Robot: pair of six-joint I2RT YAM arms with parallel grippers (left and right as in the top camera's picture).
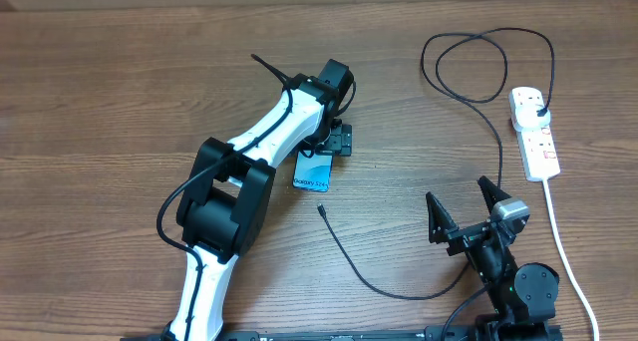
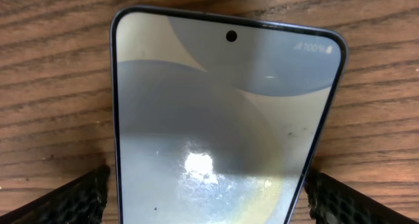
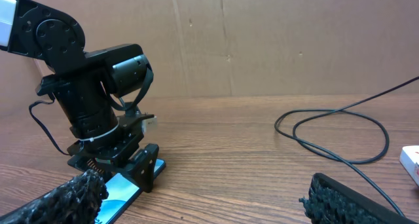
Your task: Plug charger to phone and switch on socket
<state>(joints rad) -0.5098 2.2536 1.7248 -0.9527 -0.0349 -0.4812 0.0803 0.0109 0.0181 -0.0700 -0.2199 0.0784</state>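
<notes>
The phone [image 1: 312, 173], blue-and-white screen up, lies flat on the wooden table [image 1: 120, 102]. My left gripper [image 1: 329, 145] is over its far end. In the left wrist view the phone [image 2: 222, 106] fills the frame and the left gripper [image 2: 209, 207] is open, one finger on each side with a thin gap to each edge. The charger cable [image 1: 359, 271] has its loose tip [image 1: 320, 208] just in front of the phone, and its plug [image 1: 536, 106] sits in the white socket strip [image 1: 536, 140]. My right gripper [image 1: 464, 207] is open and empty.
The black cable loops [image 1: 488, 67] at the back right near the strip, and its thick white cord [image 1: 563, 251] runs down the right edge. A cardboard wall [image 3: 275, 40] closes the far side. The right wrist view shows the left gripper [image 3: 127, 158] on the phone [image 3: 124, 192].
</notes>
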